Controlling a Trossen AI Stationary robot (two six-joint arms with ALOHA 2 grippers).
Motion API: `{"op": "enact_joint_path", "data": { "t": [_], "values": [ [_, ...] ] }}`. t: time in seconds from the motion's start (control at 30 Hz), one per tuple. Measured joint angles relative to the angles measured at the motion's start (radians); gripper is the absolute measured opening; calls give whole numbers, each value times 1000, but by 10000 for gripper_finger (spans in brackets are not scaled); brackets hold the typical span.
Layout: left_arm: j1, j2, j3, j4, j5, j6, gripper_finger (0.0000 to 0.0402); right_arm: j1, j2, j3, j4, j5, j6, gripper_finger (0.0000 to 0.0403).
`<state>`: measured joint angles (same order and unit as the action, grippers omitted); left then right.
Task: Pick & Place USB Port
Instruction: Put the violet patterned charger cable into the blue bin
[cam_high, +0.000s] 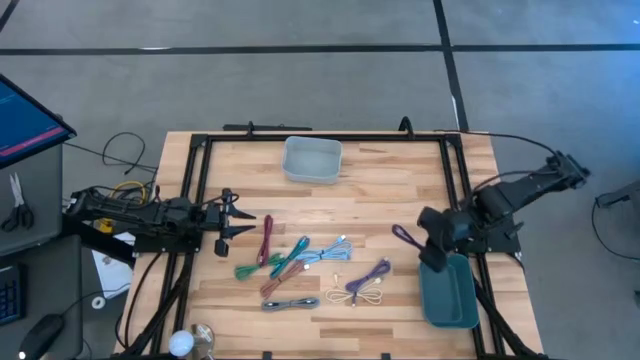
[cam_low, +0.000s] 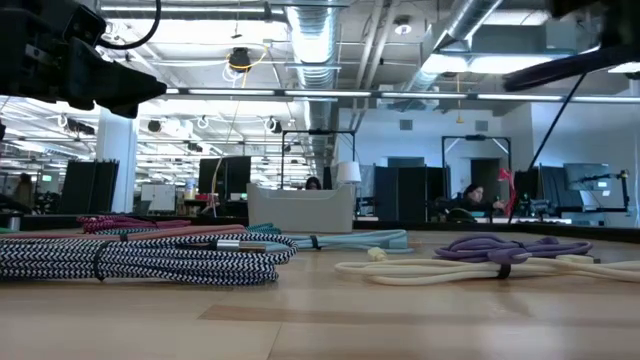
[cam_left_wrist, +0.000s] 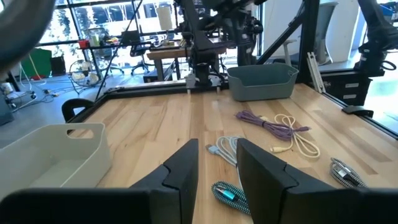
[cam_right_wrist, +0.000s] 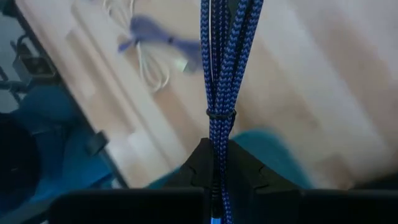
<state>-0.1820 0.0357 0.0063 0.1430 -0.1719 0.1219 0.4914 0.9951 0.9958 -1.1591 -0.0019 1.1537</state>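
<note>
The left gripper (cam_high: 243, 229) hovers by the desk's (cam_high: 390, 185) left edge, jaws apart and empty, near the loose cables (cam_high: 300, 262). The right gripper (cam_high: 432, 252) holds its jaws clamped on a bundled blue cable (cam_right_wrist: 222, 81) over the teal bin (cam_high: 450, 295).

An open-plan lab or office. Exposed ducts (cam_low: 310, 40) and strip lights run along the bare ceiling, rows of monitors (cam_low: 225, 172) stand on desks, and a person (cam_low: 473, 196) sits far back. The wooden worktop (cam_high: 380, 190) sits in a black frame on a grey floor, with a monitor, keyboard and scissors (cam_high: 18, 200) on a side desk.
</note>
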Motion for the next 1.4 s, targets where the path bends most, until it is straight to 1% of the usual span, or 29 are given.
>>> {"op": "enact_joint_path", "data": {
  "t": [0.27, 0.43, 0.5, 0.73, 0.93, 1.07, 1.13, 1.4],
  "values": [
    [0, 0, 0, 0, 0, 0, 110, 235, 2, 0, -1, 4, 286, 10],
    [0, 0, 0, 1, 0, 0, 110, 353, 21, 0, -13, 81, 439, 10],
    [0, 0, 0, 1, 0, 0, 110, 396, 40, 0, -12, 103, 482, 10],
    [0, 0, 0, 8, 0, 0, 110, 527, 129, 0, -17, 124, 639, 10],
    [0, 0, 0, 14, 0, 0, 110, 582, 219, 0, -4, 131, 754, 10],
    [0, 0, 0, 15, 0, 0, 110, 599, 275, 0, 4, 131, 815, 10],
    [0, 0, 0, 15, 0, 0, 110, 603, 300, 0, 20, 148, 865, 10],
    [0, 0, 0, 15, 0, 0, 110, 603, 334, 0, 42, 142, 882, 10]
  ]
}}
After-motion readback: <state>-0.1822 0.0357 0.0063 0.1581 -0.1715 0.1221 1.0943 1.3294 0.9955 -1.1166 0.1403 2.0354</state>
